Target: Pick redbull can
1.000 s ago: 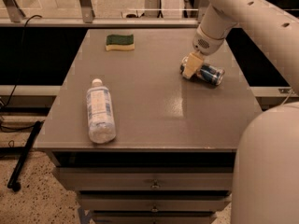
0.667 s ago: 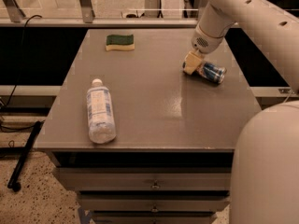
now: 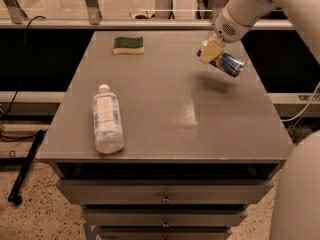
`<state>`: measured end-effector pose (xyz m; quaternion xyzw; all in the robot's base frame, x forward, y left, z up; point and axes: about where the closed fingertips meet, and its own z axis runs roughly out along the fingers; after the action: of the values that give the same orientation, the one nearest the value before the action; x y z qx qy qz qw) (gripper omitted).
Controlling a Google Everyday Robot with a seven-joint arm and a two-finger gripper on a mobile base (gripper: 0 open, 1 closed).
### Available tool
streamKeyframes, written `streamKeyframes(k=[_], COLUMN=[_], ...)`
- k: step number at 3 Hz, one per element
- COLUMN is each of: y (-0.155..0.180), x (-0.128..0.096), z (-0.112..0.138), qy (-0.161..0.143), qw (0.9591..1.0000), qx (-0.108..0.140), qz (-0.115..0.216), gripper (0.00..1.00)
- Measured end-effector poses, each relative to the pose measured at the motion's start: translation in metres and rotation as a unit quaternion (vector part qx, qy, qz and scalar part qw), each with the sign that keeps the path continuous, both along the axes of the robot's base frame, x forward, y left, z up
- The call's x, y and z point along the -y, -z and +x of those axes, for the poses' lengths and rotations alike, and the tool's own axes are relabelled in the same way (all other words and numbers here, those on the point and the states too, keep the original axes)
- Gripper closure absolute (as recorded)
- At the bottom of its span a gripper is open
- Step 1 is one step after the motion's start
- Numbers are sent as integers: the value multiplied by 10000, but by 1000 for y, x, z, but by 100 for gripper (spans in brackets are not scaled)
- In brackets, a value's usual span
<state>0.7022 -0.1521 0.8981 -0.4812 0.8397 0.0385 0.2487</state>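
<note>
Above the desk's point(image 3: 175, 114) far right side: gripper point(image 3: 210, 50), fingers clamped on one end of the redbull can point(image 3: 230, 64), hence tilted, airborne over its shadow; water bottle point(image 3: 107, 123) and sponge point(image 3: 128, 45) well apart.

dim warm light | table point(image 3: 150, 74) glare | gripper point(image 3: 212, 51) far-right above table casts shadow
</note>
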Motion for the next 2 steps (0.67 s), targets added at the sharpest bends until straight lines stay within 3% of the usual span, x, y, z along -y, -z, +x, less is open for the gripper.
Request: streamKeyframes(k=[1, 2], y=[-25, -43], x=[0, 4], z=[-5, -12], qy=[-415, -819], qw=[9946, 9791], qx=[449, 856], qz=[841, 1650], gripper=[100, 100])
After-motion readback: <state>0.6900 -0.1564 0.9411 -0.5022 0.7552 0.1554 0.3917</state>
